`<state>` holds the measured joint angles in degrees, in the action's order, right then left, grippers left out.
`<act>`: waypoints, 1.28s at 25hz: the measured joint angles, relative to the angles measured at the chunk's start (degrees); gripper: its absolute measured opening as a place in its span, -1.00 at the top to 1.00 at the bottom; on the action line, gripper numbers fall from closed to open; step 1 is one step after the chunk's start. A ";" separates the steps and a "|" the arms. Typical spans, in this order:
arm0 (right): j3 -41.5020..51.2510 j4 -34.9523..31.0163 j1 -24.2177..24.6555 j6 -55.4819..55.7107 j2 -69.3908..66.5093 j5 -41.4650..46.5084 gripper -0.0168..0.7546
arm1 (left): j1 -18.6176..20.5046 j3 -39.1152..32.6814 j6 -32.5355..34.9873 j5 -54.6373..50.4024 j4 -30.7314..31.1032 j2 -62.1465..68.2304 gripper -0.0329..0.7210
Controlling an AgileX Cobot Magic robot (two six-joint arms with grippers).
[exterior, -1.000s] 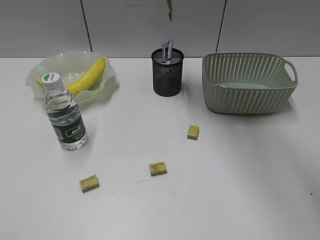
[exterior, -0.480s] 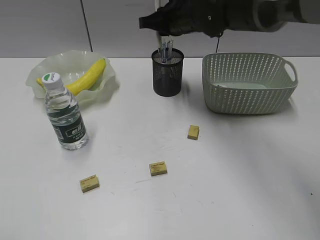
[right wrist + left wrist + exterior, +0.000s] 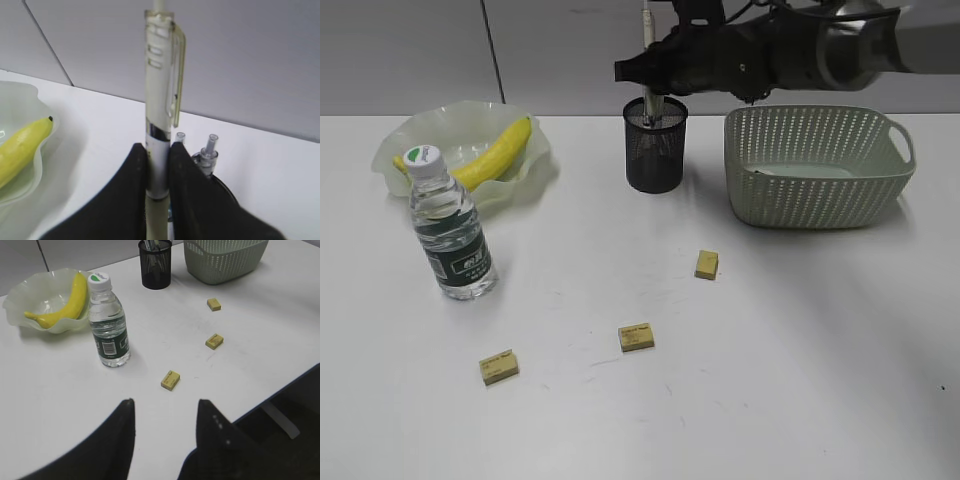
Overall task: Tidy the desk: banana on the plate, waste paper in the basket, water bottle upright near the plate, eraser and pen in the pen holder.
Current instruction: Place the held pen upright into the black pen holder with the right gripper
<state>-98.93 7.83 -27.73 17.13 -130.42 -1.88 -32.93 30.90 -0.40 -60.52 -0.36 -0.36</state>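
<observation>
My right gripper hovers just above the black mesh pen holder, shut on a pale pen held upright. Two other pens stand in the holder. The banana lies in the wavy green plate. In front of the plate, the water bottle stands upright. Three yellow erasers lie on the white desk. My left gripper is open and empty over the desk's near side, short of the nearest eraser. The waste paper is out of view.
The sage-green basket stands at the back right, right of the pen holder and under my right arm. A grey wall runs behind the desk. The desk's near edge shows at the right of the left wrist view.
My right arm has come in from the upper right with the pen and now holds it upright over the pen holder. Nothing on the desk has moved.
</observation>
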 joint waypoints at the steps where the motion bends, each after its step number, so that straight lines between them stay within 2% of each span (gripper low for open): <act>1: 0.00 0.00 0.00 -0.05 -0.30 -0.38 0.67 | 0.00 0.00 0.00 0.00 0.00 0.00 0.09; 9: 0.00 0.00 0.00 -0.05 -2.68 -1.07 0.67 | 0.00 0.00 0.00 0.00 0.00 0.00 0.09; 11: 0.00 0.00 0.00 -0.05 -2.79 -1.07 0.61 | 0.00 0.00 0.00 0.00 0.00 0.00 0.09; 13: 0.00 0.00 0.00 -0.05 -2.85 -1.07 0.44 | 0.00 0.00 0.00 0.00 0.00 0.00 0.09; 18: 0.00 0.00 0.00 -0.05 -2.85 -1.02 -0.28 | 0.00 0.00 0.00 0.00 0.00 0.00 0.09; 20: 0.00 0.00 0.00 -0.05 -2.76 -0.41 -0.40 | 0.00 0.00 0.00 0.00 0.00 0.00 0.09; 22: 0.00 -0.37 0.00 -0.05 -2.24 1.88 -0.46 | 0.00 0.00 0.05 0.00 0.00 0.00 0.09; 28: 0.00 0.13 0.00 -0.29 4.08 16.12 -0.48 | 0.00 0.00 0.05 0.00 0.00 0.00 0.09; 32: 0.00 0.25 -0.06 -6.94 9.37 27.06 -0.48 | 0.00 0.00 0.07 0.00 0.00 0.00 0.09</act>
<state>-98.93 8.08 -27.80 10.19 -121.05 25.18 -32.93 30.90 -0.33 -60.52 -0.36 -0.36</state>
